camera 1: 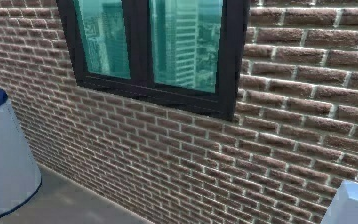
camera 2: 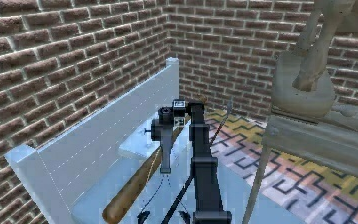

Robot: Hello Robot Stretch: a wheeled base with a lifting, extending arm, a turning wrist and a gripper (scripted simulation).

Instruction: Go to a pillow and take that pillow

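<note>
Stretch is parked close to a red-brown brick wall [camera 1: 287, 130] with a dark-framed window of teal glass [camera 1: 152, 45]. A white cylindrical bin with a blue top [camera 1: 7, 150] stands at the forward view's left, and a pale blue-white corner of something [camera 1: 349, 205] sits at its near right. The base looks side-on to the furniture on purpose, so the arm can reach straight out across it. In the arm side view a white board of a bed frame [camera 2: 107, 135] runs from near left toward the far brick corner, with a pale blue flat surface [camera 2: 137, 160] just beside it, likely the mattress. A long brown stick-like object [camera 2: 127, 192], maybe a bat, lies on that surface near the board. The dark square arm bar [camera 2: 204, 170] reaches out over the surface. The gripper [camera 2: 164, 150] sits at its far end, left of the two white marker squares [camera 2: 180, 106], with thin fingers angled down toward the surface. Fingers apart or together: cannot tell. Holding anything: cannot tell either, since the blue surface lies right behind the fingers. On the right a grey-green chair-like piece of furniture [camera 2: 307, 95] stands on a patterned tile floor [camera 2: 237, 150], well apart from the gripper. Pillow location: cannot tell from these frames; best guess is somewhere on this bed, given where the arm reaches. Judgement: the approach is roughly done and the grasp is unconfirmed.
</note>
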